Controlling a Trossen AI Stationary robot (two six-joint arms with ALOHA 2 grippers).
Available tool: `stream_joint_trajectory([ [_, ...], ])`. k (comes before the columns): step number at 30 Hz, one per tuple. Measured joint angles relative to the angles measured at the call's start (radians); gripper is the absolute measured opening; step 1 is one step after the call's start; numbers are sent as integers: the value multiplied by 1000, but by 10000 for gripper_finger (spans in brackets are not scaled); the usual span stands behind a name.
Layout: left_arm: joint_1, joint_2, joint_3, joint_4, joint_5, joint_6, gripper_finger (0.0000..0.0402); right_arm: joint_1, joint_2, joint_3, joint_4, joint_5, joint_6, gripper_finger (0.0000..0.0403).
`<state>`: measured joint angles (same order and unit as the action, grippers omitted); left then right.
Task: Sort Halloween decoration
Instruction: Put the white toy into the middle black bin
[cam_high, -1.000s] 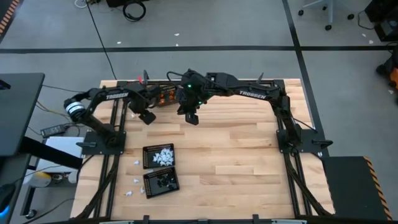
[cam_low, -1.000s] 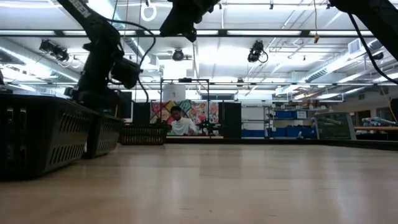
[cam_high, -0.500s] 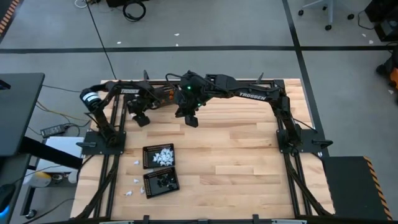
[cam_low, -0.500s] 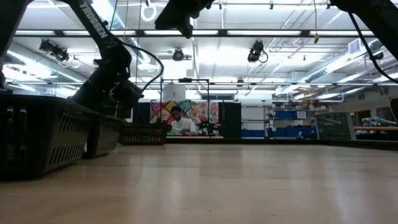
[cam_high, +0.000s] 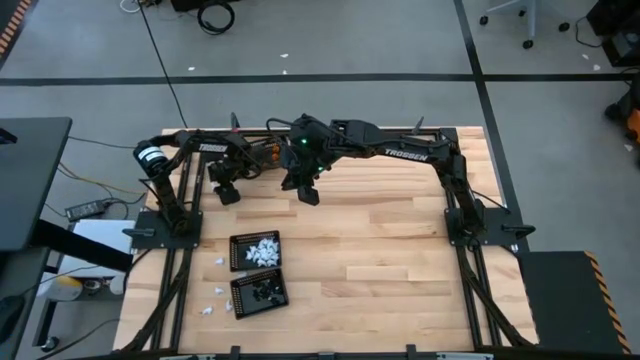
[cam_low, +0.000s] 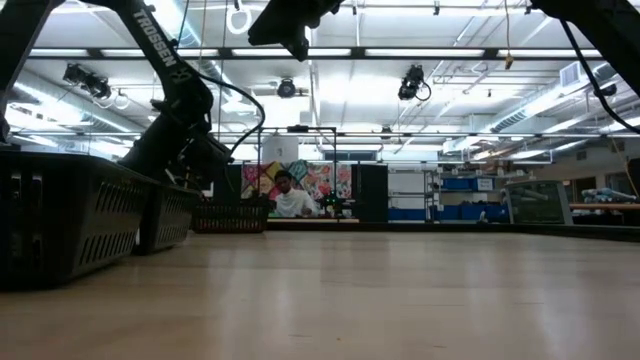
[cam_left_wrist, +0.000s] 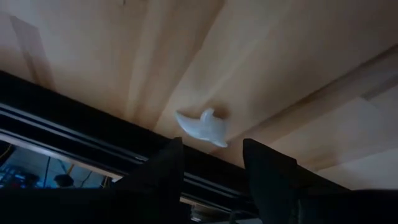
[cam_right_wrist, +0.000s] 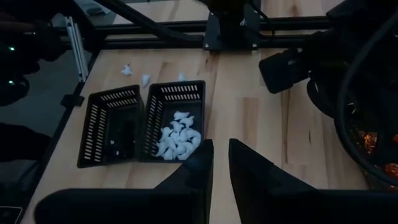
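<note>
From above, my left claw (cam_high: 227, 192) has swung back toward the upper left of the desk (cam_high: 400, 250). In its wrist view it hangs wide apart over a white ghost (cam_left_wrist: 202, 127), so I think that's next. My right claw (cam_right_wrist: 221, 163) stays nearly clenched, holding nothing.

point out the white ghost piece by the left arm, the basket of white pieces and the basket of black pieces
small white ghost-shaped toy piece (cam_left_wrist: 202, 127), left wrist view, middle of its body
black mesh basket holding white pieces (cam_right_wrist: 200, 106), right wrist view, its side wall
black mesh basket holding black pieces (cam_right_wrist: 98, 127), right wrist view, its mesh wall
</note>
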<state>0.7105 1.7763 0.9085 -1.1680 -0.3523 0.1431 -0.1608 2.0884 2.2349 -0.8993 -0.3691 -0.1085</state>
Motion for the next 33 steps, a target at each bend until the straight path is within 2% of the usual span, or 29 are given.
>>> stream_joint_trajectory([
  [17,58,30,-28,25,23,60,172,2,0,0,-1,-3,2,55],
  [33,-3,29,-69,92,16,114,171,2,0,0,1,-4,0,54],
])
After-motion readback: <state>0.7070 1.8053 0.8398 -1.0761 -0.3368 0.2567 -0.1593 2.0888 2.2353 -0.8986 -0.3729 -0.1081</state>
